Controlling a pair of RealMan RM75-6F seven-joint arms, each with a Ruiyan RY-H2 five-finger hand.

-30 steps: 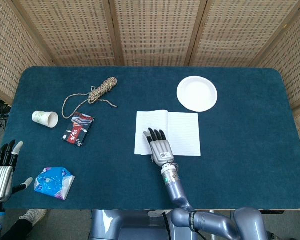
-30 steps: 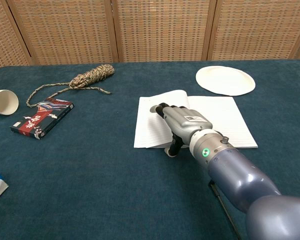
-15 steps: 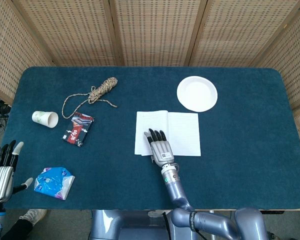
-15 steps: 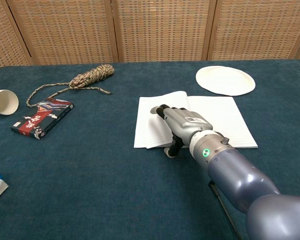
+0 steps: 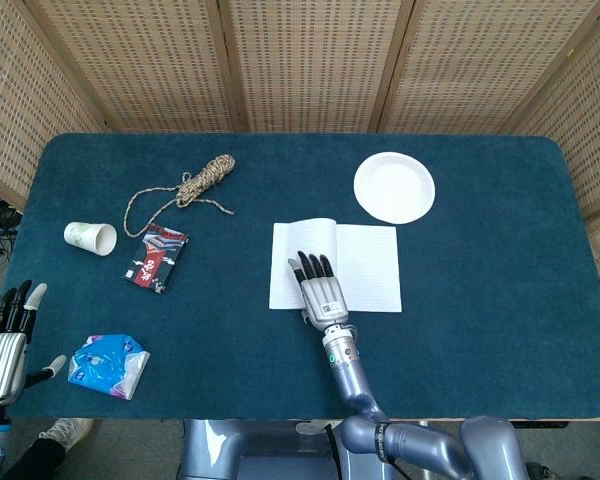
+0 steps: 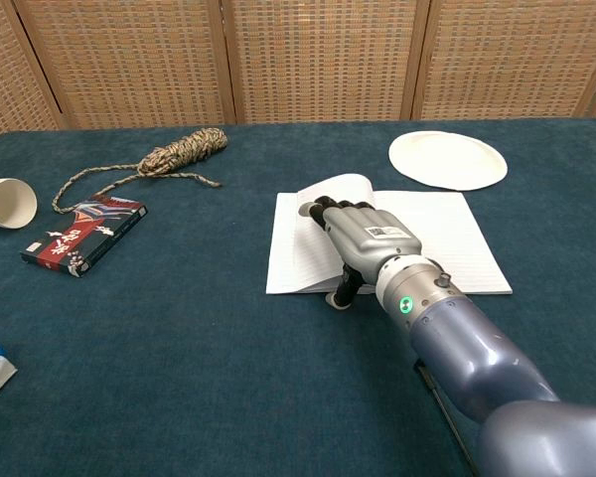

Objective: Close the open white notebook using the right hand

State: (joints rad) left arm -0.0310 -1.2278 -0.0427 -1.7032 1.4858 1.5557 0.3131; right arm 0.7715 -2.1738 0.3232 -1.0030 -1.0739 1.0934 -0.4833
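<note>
- Your right hand (image 5: 317,288) is lying palm-down on the left page of the white notebook (image 5: 368,266), fingers stretched out and holding nothing, thumb hanging off the near edge of the page.
- The notebook is lying open near the middle of the table (image 5: 480,330), its left page bowing up a little beside the spine.
- Your left hand (image 5: 7,335) is hanging off the table's near left corner, fingers apart and empty.
- A white plate (image 5: 394,187) is sitting beyond the notebook, toward the far edge.
</note>
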